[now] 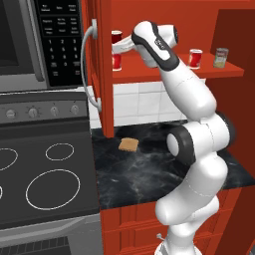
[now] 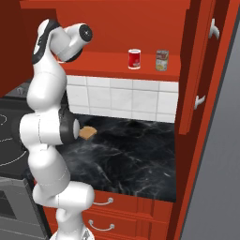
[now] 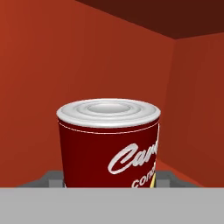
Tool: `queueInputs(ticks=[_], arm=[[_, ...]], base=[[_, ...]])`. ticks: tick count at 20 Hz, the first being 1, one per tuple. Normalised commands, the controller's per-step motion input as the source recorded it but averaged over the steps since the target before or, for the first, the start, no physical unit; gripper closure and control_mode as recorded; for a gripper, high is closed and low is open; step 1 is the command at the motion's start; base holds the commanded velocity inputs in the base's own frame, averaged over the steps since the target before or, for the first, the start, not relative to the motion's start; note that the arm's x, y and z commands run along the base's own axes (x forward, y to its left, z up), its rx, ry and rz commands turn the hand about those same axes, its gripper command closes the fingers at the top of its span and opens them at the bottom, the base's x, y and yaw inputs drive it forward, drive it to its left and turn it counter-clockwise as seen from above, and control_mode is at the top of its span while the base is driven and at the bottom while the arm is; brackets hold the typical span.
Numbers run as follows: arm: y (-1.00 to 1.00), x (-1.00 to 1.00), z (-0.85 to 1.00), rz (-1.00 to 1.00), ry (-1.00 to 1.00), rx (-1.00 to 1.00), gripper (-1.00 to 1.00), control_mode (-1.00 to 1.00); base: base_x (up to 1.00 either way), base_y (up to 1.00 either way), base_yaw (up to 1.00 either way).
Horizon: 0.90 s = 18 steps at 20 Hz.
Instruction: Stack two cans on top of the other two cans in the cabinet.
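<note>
Hand view: gripper (closed) round can

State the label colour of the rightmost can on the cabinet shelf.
Olive-green with yellowish tones on the rightmost can, clearest in the right base view.

Kitchen surroundings beside the red cupboard

A black microwave with a keypad is seen at the upper left, above a dark stove on which white burner rings are drawn and a row of knobs is placed along the back panel. A black marble counter is set just beside the stove, and a small tan slice of bread lies flat on it. White wall tiles are fitted behind the counter, and red drawers with grey handles are found below it.
</note>
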Motion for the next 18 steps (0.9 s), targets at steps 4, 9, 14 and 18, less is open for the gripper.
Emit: queueInputs(ticks=[4,9,14,18], arm=[[0.02,0.04,-0.10,0.00,0.00,0.00,1.00,-1.00],[0.01,0.00,-0.19,0.00,0.01,0.00,1.00,-1.00],[0.00,0.01,-0.18,0.00,0.01,0.00,-1.00,-1.00],[0.00,0.01,-0.08,0.00,0.00,0.00,-1.00,-1.00]], base=[[0.00,0.00,0.00],[0.00,0.00,0.00],[0.00,0.00,0.00],[0.00,0.00,0.00]])
